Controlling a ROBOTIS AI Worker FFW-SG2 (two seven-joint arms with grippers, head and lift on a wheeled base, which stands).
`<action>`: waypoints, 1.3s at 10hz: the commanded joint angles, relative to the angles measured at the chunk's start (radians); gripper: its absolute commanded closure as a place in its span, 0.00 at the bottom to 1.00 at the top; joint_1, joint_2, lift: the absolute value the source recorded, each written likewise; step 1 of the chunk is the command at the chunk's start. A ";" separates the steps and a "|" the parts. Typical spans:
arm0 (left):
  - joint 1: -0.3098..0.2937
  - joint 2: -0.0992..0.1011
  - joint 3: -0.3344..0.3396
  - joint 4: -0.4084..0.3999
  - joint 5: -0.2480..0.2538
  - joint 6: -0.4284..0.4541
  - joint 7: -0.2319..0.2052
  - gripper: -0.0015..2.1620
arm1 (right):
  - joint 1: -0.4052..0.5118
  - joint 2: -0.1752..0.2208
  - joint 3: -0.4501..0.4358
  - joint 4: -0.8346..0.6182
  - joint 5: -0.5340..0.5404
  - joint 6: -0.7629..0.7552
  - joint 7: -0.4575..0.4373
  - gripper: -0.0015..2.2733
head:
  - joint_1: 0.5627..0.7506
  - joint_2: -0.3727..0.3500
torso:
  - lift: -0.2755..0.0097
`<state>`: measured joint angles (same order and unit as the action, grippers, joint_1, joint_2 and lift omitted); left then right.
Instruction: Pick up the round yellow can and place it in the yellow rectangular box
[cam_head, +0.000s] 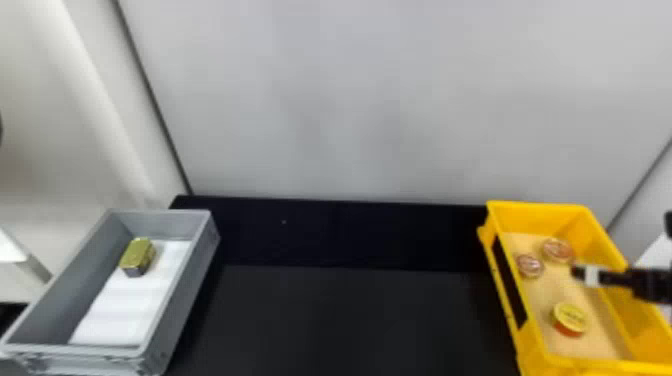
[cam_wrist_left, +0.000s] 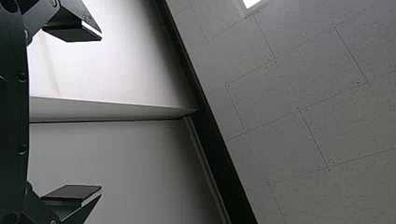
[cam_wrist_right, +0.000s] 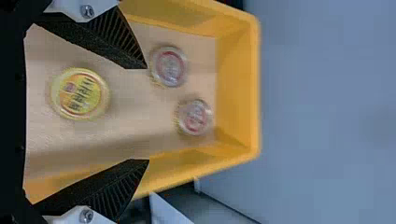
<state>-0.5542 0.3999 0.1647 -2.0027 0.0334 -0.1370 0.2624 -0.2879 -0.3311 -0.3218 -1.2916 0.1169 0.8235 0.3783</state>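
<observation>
And it's the right gripper (cam_head: 580, 272) over the yellow box (cam_head: 537, 205), fingers spread, yellow can (cam_head: 571, 317) and 2 reddish tins (cam_head: 557, 250) inside, left gripper (cam_wrist_left: 101, 112) spread too

Head view: smooth pale-grey wall panel (cam_head: 350, 100) behind flat black table (cam_head: 350, 320), soft blotchy shading across panel. Thin dark seam (cam_head: 152, 102) slanting down panel's left side, another dark seam (cam_head: 645, 175) at far right. Off-white wall section (cam_head: 55, 130) at left, lighter slanting band across it. Darker black strip (cam_head: 350, 235) along table's rear. Left wrist view: grey speckled ceiling tiles (cam_wrist_left: 299, 84) with thin joints, bright white rectangular light (cam_wrist_left: 252, 3), broad dark band (cam_wrist_left: 212, 126) between ceiling and pale wall surfaces (cam_wrist_left: 116, 60).
</observation>
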 joint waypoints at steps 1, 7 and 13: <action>0.005 0.002 0.004 -0.001 -0.001 0.004 0.000 0.06 | -0.030 -0.011 0.000 -0.230 -0.046 -0.039 -0.088 0.04 | 0.53 0.59 | 0.93; 0.010 0.016 0.021 -0.001 -0.001 0.010 0.000 0.06 | -0.330 -0.055 0.135 -0.641 0.003 -0.124 -0.283 0.05 | 0.53 0.59 | 0.93; 0.034 0.031 0.067 -0.018 -0.001 0.013 0.000 0.06 | -0.632 -0.204 0.339 -0.764 -0.059 -0.314 -0.476 0.05 | 0.53 0.59 | 0.93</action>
<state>-0.5289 0.4272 0.2167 -2.0139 0.0322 -0.1262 0.2624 -0.8819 -0.5163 -0.0114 -2.0304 0.0689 0.5650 -0.0672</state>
